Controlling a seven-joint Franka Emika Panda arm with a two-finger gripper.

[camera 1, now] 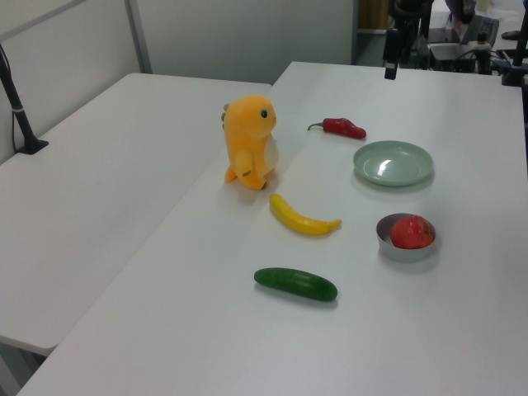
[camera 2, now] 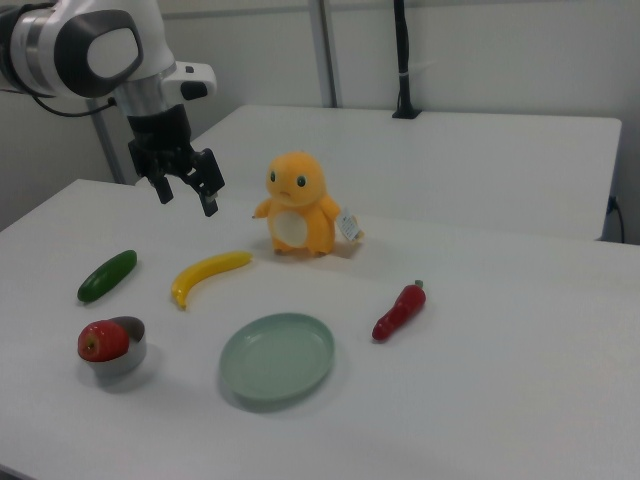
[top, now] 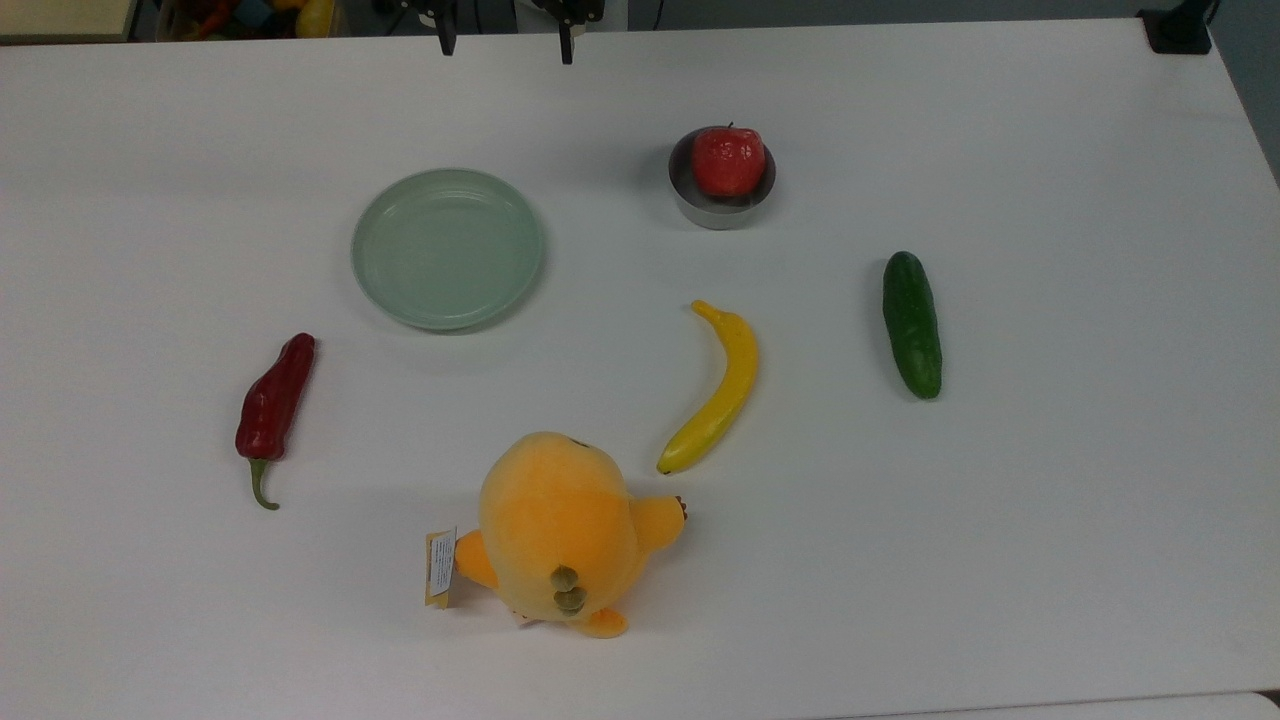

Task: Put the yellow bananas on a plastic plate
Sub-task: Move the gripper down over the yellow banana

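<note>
The banana [top: 716, 394] lies on the table [top: 1050, 500], apart from the empty green plate [top: 447, 249]; the gripper [camera 2: 186, 189] hangs above, fingers spread, holding nothing

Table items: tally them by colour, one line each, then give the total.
Yellow or orange: 2, the banana and the plush toy
Red: 2, the chili pepper and the apple
Green: 2, the cucumber and the plate
Silver: 1, the metal bowl holding the apple
Total: 7
</note>
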